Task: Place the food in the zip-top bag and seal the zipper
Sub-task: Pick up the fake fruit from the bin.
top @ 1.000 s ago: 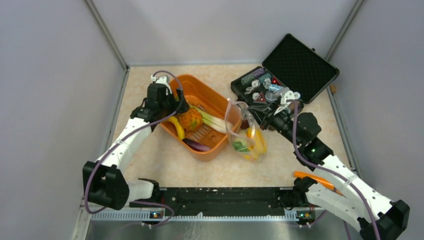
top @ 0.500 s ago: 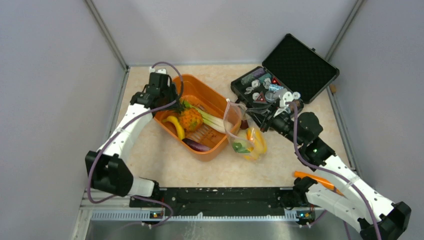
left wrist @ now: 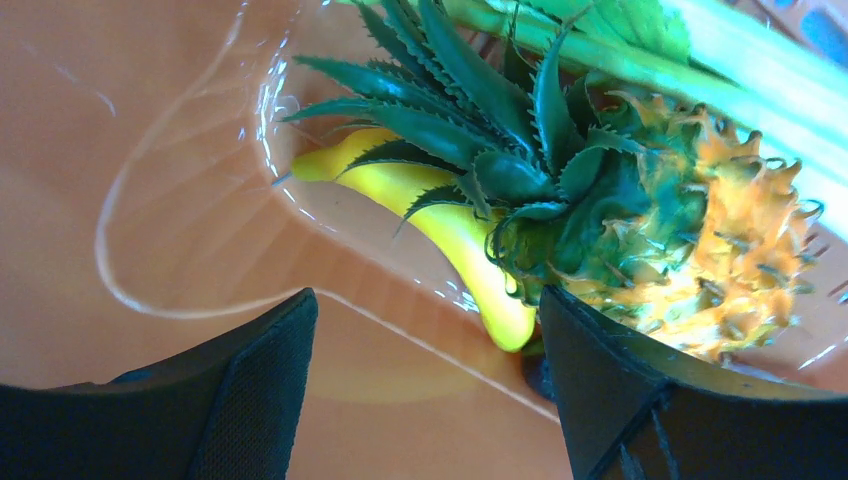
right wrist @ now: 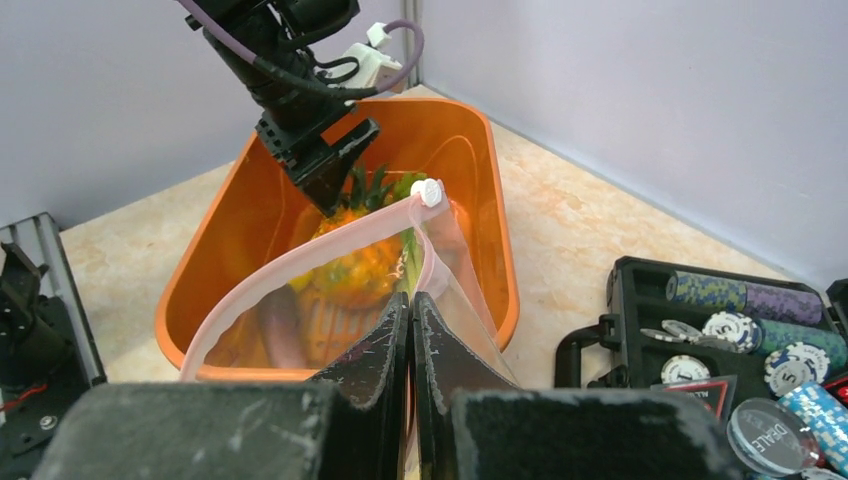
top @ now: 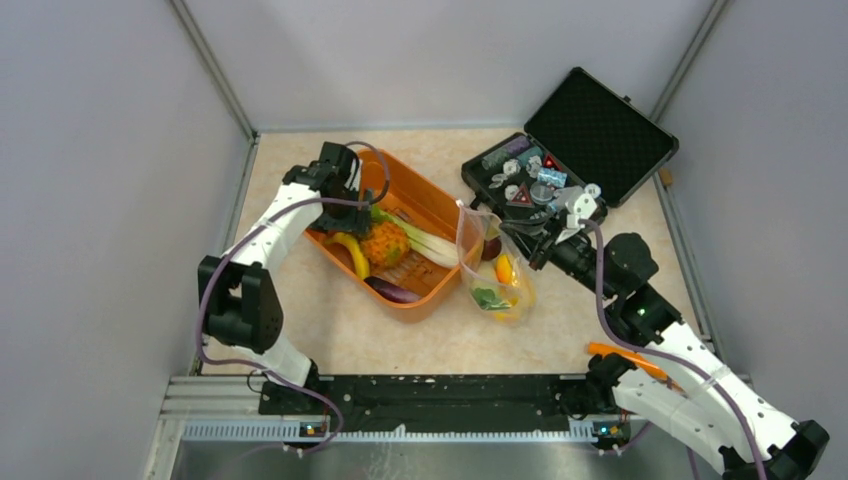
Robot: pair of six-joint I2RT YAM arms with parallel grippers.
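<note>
Left wrist view: left fingers (left wrist: 240, 400) spread wide and empty, poised over the pineapple (left wrist: 700, 260) crown, beside the banana (left wrist: 450, 220) in the orange tub (top: 415, 195), toward the bench (top: 340, 330) far-left corner. Opposite, right fingers (right wrist: 370, 370) pinched shut on the zip-top bag (top: 480, 255) mouth, mid-bench, zipper (right wrist: 300, 260) gaping. Step, I judge: picking the pineapple. Next: descend, close, carry it to the bag.

A beige, speckled counter (top: 420, 345) sits boxed in by plain grey panels: a back wall (top: 450, 60), a left wall (top: 100, 200) and a right wall (top: 775, 180). Aluminium strips (top: 215, 70) line the far corners. A black rail (top: 450, 392) crosses the near edge. The light is soft and even.
</note>
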